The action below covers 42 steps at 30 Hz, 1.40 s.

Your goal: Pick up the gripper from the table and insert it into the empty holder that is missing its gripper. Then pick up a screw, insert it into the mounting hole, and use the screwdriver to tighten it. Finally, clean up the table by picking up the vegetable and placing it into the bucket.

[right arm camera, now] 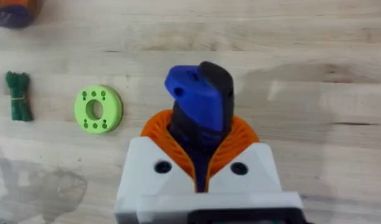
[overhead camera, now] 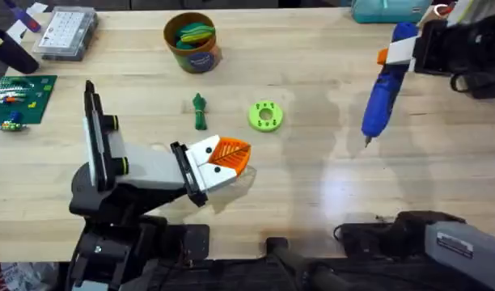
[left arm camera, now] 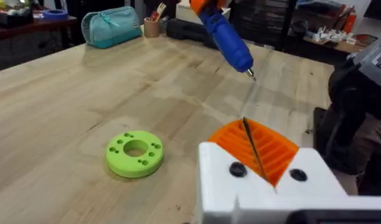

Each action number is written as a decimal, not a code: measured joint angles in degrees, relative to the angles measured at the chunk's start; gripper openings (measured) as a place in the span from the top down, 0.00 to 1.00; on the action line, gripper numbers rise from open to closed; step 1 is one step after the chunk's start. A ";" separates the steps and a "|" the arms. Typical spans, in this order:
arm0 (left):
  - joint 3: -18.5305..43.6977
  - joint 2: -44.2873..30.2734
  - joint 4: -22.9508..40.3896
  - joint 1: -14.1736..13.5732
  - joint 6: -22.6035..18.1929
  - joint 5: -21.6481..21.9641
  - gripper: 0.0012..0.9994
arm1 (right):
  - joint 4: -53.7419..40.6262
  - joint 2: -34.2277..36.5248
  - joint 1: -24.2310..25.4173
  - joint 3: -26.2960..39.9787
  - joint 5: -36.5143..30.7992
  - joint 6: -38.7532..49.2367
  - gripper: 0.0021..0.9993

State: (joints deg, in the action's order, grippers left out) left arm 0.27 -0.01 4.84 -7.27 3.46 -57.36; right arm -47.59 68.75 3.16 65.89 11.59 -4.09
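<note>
Both arms black; each pincer [left arm camera: 256,149] [right arm camera: 203,155] white-bodied with orange ribbed pads — two dark screws on its face.

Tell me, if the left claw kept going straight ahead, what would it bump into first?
Probably nothing close. The left gripper, fingers shut, points over bare table; the green disc sits off to one side. The screwdriver hangs ahead, likely higher, though depth is unclear.

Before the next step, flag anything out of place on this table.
Nothing looks spilled or broken. The vegetable lies loose on the table, not in the bucket. The right gripper holds the screwdriver tilted in the air.
</note>
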 joint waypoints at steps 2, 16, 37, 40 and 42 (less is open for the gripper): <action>0.00 0.00 0.00 0.00 0.00 0.00 0.99 | 0.03 -0.09 0.00 0.00 1.02 0.85 0.97; 0.00 0.00 0.00 0.00 0.00 0.00 0.99 | 3.50 -15.14 0.02 4.81 6.17 6.74 0.97; 0.00 0.00 0.00 0.00 0.00 0.00 0.99 | 25.53 -6.63 -8.23 13.74 29.91 2.27 0.97; 0.00 0.00 0.00 0.00 0.00 0.00 0.99 | 25.76 -4.13 -11.93 16.15 30.68 1.94 0.97; 0.00 0.00 0.00 0.00 0.00 0.00 0.99 | 26.81 -2.39 -14.77 17.64 31.01 1.90 0.97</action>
State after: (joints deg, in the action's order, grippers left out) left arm 0.27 -0.01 4.84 -7.27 3.46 -57.36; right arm -20.78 66.35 -11.62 83.53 42.60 -2.19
